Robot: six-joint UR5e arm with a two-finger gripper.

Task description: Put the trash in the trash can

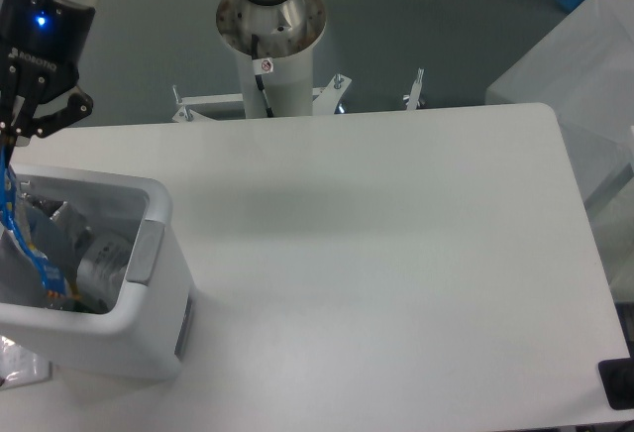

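Blue-and-yellow snack packet [22,244] hangs edge-on, a thin strip, inside white trash can [149,313] at the table's [396,254] front-left corner, over silver foil litter [94,254]. Gripper [8,140] above, cropped; it grips the packet.

A single fixed camera looks steeply down on the white table [396,254] from the side opposite the arm's base [270,26], which stands at 12 o'clock. The view is mid-range, taking in almost the whole tabletop; the trash can [149,293] is cropped at 8 o'clock.
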